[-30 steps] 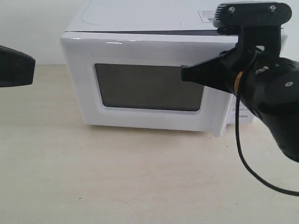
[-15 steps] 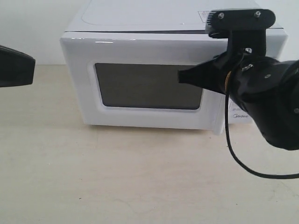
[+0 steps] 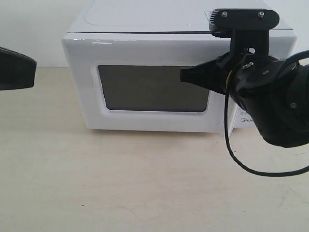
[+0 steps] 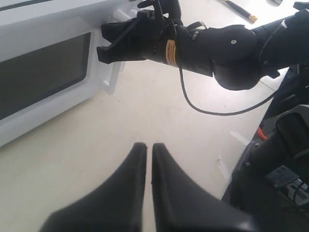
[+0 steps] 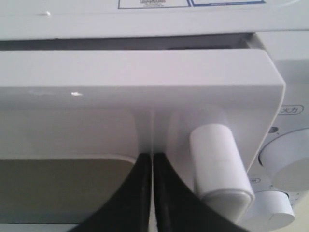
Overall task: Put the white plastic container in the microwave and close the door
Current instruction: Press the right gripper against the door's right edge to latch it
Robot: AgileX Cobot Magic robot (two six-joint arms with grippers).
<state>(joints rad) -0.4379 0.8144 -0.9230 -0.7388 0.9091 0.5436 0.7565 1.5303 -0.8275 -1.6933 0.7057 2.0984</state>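
The white microwave (image 3: pixel 145 19) stands at the back of the table. Its door (image 3: pixel 145 53) with the dark window (image 3: pixel 149 89) faces me and lies nearly flush with the body; a thin dark slit (image 5: pixel 120 44) runs along its top edge. My right gripper (image 5: pixel 152 155) is shut, its tips against the door face (image 5: pixel 135 82) just beside the white bar handle (image 5: pixel 219 164). It is also in the exterior view (image 3: pixel 183 76). My left gripper (image 4: pixel 146 145) is shut and empty, hovering over the table at the left (image 3: pixel 35 67). The white plastic container is out of view.
A black cable (image 3: pixel 241 164) loops down from the right arm over the beige table (image 3: pixel 145 183). Round dials (image 5: pixel 289 169) sit right of the handle. In the left wrist view, a pen-like stick (image 4: pixel 239 9) lies far off, and dark machinery (image 4: pixel 280 183) stands by the table edge.
My right gripper has pushed forward and slightly left against the door. The door's handle side, which stuck out before, has swung in towards the body. The left arm has not moved.
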